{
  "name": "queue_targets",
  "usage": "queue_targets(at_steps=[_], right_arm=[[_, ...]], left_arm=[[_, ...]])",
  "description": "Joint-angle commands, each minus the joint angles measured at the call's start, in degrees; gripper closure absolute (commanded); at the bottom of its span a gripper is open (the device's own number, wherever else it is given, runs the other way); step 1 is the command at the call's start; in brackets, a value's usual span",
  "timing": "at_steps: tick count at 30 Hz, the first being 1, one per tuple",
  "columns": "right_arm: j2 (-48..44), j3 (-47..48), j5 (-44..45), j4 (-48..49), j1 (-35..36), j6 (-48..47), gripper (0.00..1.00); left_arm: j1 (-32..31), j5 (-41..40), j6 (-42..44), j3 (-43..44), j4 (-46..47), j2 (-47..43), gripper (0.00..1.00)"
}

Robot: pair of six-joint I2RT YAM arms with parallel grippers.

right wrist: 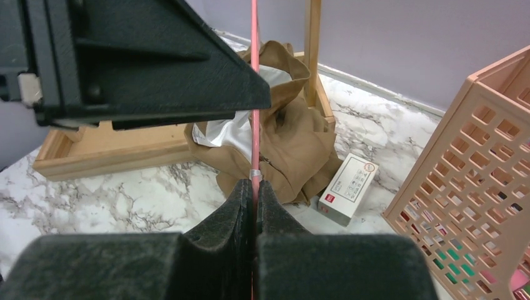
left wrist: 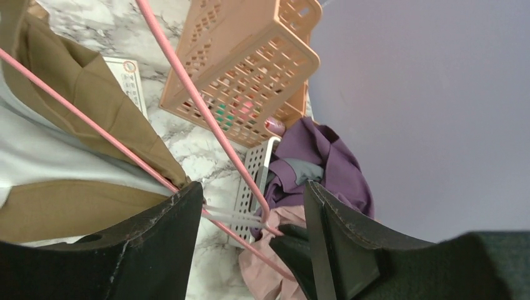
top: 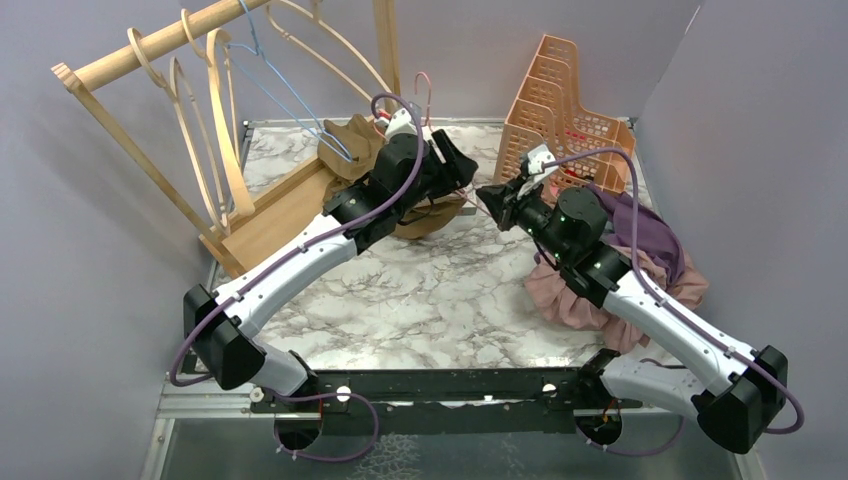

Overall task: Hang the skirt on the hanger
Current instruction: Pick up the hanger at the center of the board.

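Observation:
The tan skirt (top: 352,147) with white lining lies crumpled at the back of the marble table, by the wooden rack's base; it also shows in the left wrist view (left wrist: 81,87) and the right wrist view (right wrist: 294,144). The pink wire hanger (top: 424,88) is held above it. My right gripper (top: 497,201) is shut on the hanger's wire (right wrist: 254,94) near one corner. My left gripper (top: 457,172) is open, its jaws spread wide, and the hanger's corner (left wrist: 206,106) shows between its fingers (left wrist: 181,231).
A wooden rack (top: 150,50) with wooden hangers and a blue wire hanger (top: 285,95) stands at the back left. An orange basket (top: 560,110) is at the back right. Purple and pink clothes (top: 655,250) are piled on the right. A small white box (right wrist: 348,187) lies near the skirt.

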Motion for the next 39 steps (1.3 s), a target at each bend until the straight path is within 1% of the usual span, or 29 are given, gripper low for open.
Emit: queue_targets(at_steps=[1, 5, 11, 12, 14, 16, 19, 20, 21, 24, 26, 30, 33, 35, 39], right_arm=[[-3.18, -0.63, -2.49, 6.72, -0.03, 0.36, 0.99], [-4.23, -1.66, -3.65, 6.59, -0.03, 0.36, 0.99], [-6.26, -2.74, -6.20, 6.36, -0.03, 0.81, 0.99], [-6.51, -2.85, -6.64, 6.38, -0.03, 0.87, 0.99], [-6.84, -2.83, -7.38, 5.88, -0.04, 0.96, 0.99], [-7.22, -2.68, -8.28, 4.85, -0.03, 1.05, 0.99], [-7.78, -1.46, -9.79, 1.24, -0.03, 0.74, 0.99], [-7.67, -0.41, -9.85, -1.13, -0.03, 0.71, 0.93], [-7.47, 0.83, -9.92, -3.95, -0.03, 0.52, 0.84], [-6.52, 4.49, -10.12, -11.37, -0.03, 0.70, 0.66], [-6.04, 6.70, -11.62, -15.35, -0.03, 0.96, 0.59], [-5.34, 10.02, -12.33, -21.15, -0.03, 2.52, 0.55], [-4.62, 12.41, -14.51, -24.45, -0.03, 3.42, 0.53], [-4.27, 13.17, -15.80, -25.32, -0.03, 3.60, 0.51], [-3.12, 13.83, -14.95, -25.62, 0.12, 3.69, 0.50]], left_arm=[[-0.05, -7.22, -3.22, 0.84, 3.14, 0.28, 0.38], [-0.05, -8.28, -0.31, -1.79, 10.32, 0.86, 0.47], [0.04, -6.56, -0.19, -2.03, 10.40, 2.03, 0.59], [0.03, -6.47, -0.21, -2.23, 10.64, 1.82, 0.63], [0.03, -5.82, -0.11, -2.81, 11.66, 1.17, 0.78], [0.05, -4.39, 0.37, -3.44, 13.52, 0.27, 1.00], [0.01, -3.35, -0.81, -3.70, 13.73, -1.28, 1.00], [0.03, -3.13, -1.70, -3.71, 13.55, -1.90, 1.00], [0.03, -3.09, -2.93, -3.87, 13.49, -2.62, 1.00], [0.03, -3.50, -5.43, -4.06, 13.61, -4.53, 1.00], [0.04, -4.02, -6.17, -3.91, 14.03, -5.48, 1.00], [0.04, -5.95, -7.24, -3.71, 14.73, -7.30, 1.00], [0.05, -6.84, -8.04, -3.35, 14.89, -7.98, 1.00], [0.03, -6.88, -8.77, -2.92, 14.71, -8.10, 1.00], [0.04, -6.51, -10.17, -2.48, 14.29, -8.35, 1.00]])
